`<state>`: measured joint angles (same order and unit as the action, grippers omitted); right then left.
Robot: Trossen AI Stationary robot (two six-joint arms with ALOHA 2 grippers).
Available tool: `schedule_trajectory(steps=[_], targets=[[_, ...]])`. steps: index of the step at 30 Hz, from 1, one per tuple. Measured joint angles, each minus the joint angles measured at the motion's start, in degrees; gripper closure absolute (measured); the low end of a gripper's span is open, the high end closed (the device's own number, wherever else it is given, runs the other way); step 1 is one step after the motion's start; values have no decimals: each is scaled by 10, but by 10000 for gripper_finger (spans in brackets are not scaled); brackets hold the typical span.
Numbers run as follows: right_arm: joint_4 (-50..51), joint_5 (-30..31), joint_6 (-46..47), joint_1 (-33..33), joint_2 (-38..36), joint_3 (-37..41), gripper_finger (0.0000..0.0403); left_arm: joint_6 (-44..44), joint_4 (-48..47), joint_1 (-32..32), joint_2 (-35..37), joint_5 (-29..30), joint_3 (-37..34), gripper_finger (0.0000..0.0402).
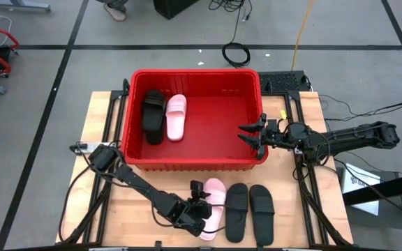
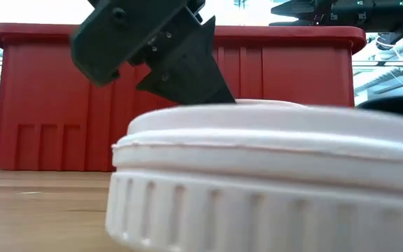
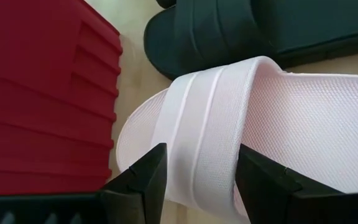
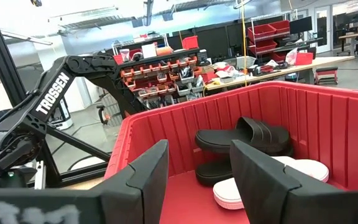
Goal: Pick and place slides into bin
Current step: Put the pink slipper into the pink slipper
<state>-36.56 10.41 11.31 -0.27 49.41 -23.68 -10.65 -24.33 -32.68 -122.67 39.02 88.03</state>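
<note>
I had the left gripper (image 3: 194, 180) open, jaws astride the strap of the pink slide (image 1: 213, 197) on the bench in front of the bin (image 1: 253, 161). It looked light, soft; the strap seemed the best hold. Right gripper (image 1: 251, 132) hung open over the bin.

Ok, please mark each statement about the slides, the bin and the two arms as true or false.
1. The red bin holds one black slide and one pink slide. True.
2. The left gripper has its fingers on either side of a black slide's strap. False: it is the strap of the pink slide on the table.
3. The right gripper is open, holding nothing. True.
4. Three black slides lie on the table. False: two black slides on the table show.
</note>
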Motion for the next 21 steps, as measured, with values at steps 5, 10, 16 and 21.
schedule_trajectory(steps=[5, 10, 16, 21], targets=[[0, 0, 0, 0, 0, 0, 238, 7, 0, 1, 0, 0, 0, 251], [0, 0, 0, 0, 0, 0, 238, 3, 5, 3, 0, -19, 0, 317], [0, 0, 0, 0, 0, 0, 238, -6, 11, 11, 2, -50, 0, 382], [0, 0, 0, 0, 0, 0, 238, -6, 11, 13, 2, -58, 0, 395]])
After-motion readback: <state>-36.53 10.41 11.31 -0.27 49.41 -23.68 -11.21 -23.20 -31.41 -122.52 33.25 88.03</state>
